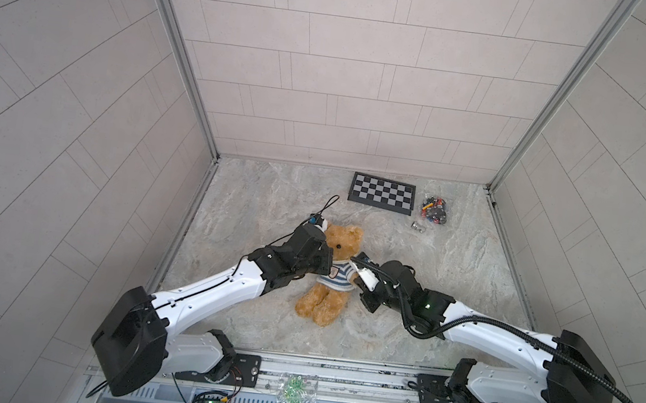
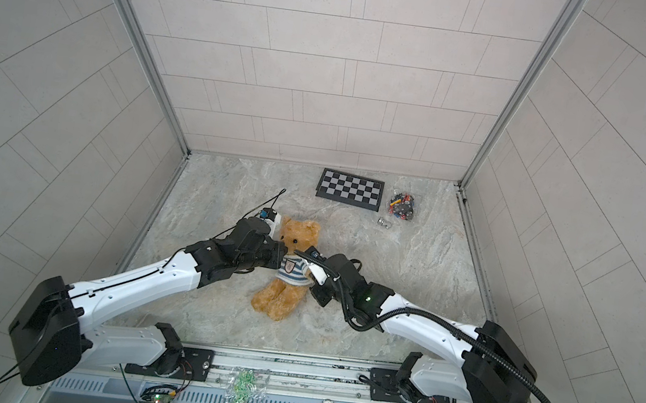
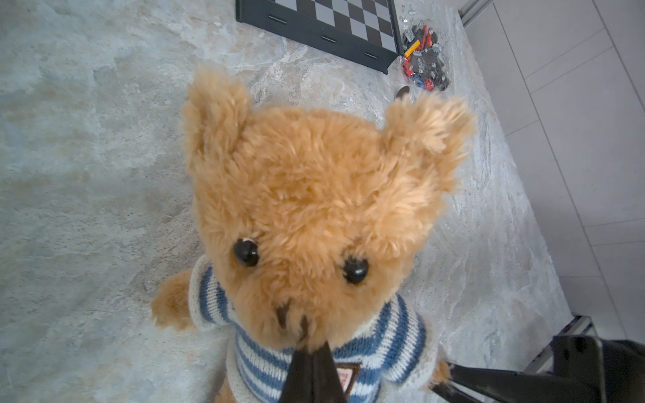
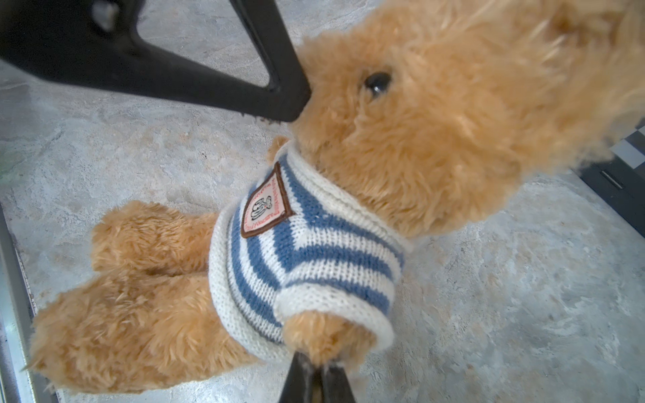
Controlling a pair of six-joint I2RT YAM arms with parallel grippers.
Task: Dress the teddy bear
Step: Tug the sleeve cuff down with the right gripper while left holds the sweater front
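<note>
We found the teddy bear (image 1: pixel 343 247) on the marbled table (image 1: pixel 271 196), left of centre, head twd the back wall, legs twd the arm bases, betw. the two grippers in both top views. Striped sweater (image 4: pixel 307 251) was on it: collar under the chin, hem at the belly, a paw out of each sleeve, badge on the chest.

L gripper (image 3: pixel 311 350): jaws closed to a point, tips pressed into the fur just under the nose. We couldn't tell whether any fur was caught betw. them.

R gripper (image 4: pixel 316 375): jaws nearly together, pinching the paw that stuck out of the sleeve on that side; a bit of tan fur showed betw. the fingers (image 4: pixel 298 382).

Far end of table: chessboard (image 1: pixel 382 193) lay flat w/ a clear bag of small parts (image 1: pixel 433 210) just beside it, both well apart from the bear. Another clear bag w/ green bits (image 1: pixel 295 400) lay on the front rail (image 1: pixel 333 375) betw. the arm bases.
</note>
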